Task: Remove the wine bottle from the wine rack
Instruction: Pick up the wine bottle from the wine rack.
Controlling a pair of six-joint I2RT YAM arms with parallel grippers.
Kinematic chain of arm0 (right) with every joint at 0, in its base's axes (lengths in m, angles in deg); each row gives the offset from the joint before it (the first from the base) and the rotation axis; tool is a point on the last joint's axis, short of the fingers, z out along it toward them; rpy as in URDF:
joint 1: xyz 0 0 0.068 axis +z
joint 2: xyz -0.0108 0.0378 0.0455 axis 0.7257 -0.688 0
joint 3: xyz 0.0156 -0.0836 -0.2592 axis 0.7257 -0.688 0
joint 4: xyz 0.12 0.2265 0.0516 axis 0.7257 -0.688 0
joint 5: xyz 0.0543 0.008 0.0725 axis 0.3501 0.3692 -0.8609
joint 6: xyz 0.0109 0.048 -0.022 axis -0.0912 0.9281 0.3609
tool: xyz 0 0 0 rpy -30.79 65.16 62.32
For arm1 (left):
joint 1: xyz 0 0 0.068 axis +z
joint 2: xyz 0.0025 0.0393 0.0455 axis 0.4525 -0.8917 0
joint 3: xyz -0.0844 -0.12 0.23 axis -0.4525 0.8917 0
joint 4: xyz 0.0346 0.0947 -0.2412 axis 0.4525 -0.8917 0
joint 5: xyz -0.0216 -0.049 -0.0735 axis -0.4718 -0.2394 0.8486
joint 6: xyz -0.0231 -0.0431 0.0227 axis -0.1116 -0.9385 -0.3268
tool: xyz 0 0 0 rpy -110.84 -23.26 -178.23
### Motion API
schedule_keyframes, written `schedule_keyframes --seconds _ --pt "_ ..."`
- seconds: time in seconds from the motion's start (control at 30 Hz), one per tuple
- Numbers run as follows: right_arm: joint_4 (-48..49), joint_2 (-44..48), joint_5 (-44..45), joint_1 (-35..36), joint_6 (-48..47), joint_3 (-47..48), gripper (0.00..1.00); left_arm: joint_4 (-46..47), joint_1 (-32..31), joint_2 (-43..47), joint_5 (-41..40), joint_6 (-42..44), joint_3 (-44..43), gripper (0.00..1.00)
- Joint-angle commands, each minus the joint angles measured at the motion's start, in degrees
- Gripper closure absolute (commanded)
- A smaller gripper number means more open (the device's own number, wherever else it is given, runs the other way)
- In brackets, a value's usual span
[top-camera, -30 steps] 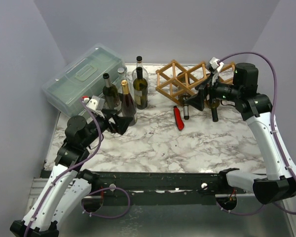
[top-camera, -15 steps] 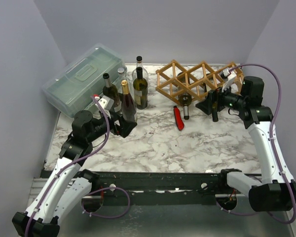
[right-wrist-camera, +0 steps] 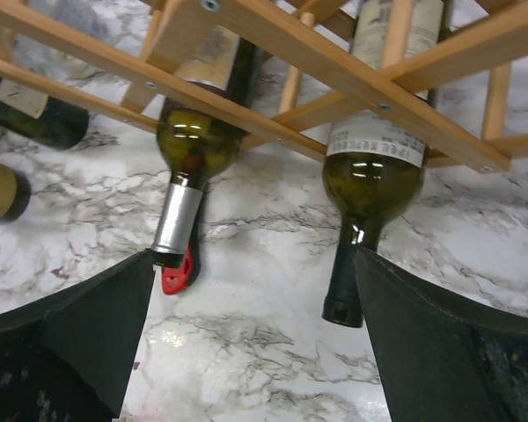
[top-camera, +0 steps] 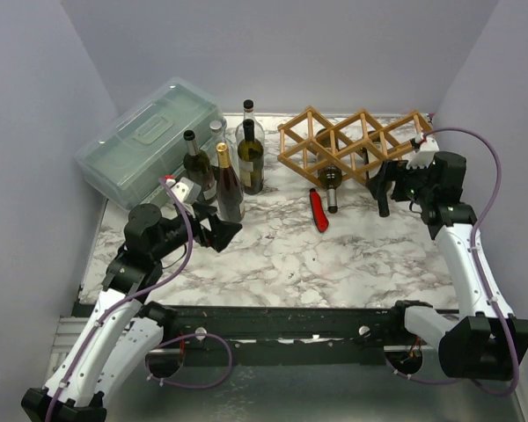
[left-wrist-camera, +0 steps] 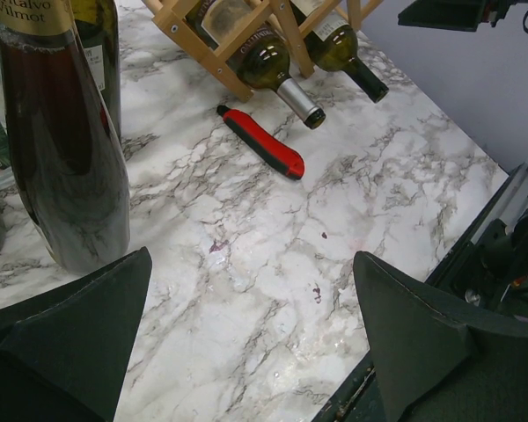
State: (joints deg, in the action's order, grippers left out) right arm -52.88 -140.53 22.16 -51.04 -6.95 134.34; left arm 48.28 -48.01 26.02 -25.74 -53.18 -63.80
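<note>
Upper left: box [top-camera: 145, 141], out of play. Beside it, standing bottles [top-camera: 230, 189], upright and clear of the rack, so probably not the target.

Left gripper [left-wrist-camera: 251, 264]: fingers spread wide, holding nothing, high over the counter [top-camera: 334, 255] just beside the nearest standing bottle. Reads as parked.

Centre: red tool [top-camera: 319, 211] lying loose on the marble.

Right of centre: rack [right-wrist-camera: 334, 72] with two bottles lying in its cells. Silver-capped bottle [right-wrist-camera: 189, 167] and dark-necked bottle [right-wrist-camera: 370, 185] both have their long axis running back to front, bases in the lattice, necks pointing at the lower edge of the frame and sloping to the counter.

Right gripper [right-wrist-camera: 253, 264]: spread, empty, facing the necks so a pull along the axis would free a bottle. Which bottle it is lined up on is unclear.
</note>
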Motion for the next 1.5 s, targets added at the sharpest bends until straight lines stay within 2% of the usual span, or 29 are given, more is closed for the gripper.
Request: schedule_keyframes --seconds 0.0,0.33,0.53,0.7,1.17,1.47 --pt "8.11 0.49 7.66 -0.26 2.44 -4.6 0.01 -0.7 0.27 1.17 -1.04 0.77 0.97 0.01" --pt "24.59 -1.36 13.16 -0.27 -0.56 -17.18 0.01 -1.0 0.27 1.41 -2.12 1.25 1.13 0.01" --pt "28.21 -9.31 13.74 -0.3 -1.23 -15.95 0.01 -1.18 0.26 0.92 -2.37 1.41 1.04 0.01" --pt "30.74 -14.29 13.43 -0.25 -1.74 -14.81 0.1 -1.57 0.27 1.24 -3.27 1.66 1.08 0.01" --pt "34.54 -20.35 13.5 -0.3 -4.13 -14.3 0.3 -1.97 0.27 1.57 -4.09 2.07 1.07 0.01" --pt "33.51 -22.31 12.89 -0.31 -3.65 -13.31 0.36 -2.06 0.27 1.69 -4.75 2.22 1.06 0.01"
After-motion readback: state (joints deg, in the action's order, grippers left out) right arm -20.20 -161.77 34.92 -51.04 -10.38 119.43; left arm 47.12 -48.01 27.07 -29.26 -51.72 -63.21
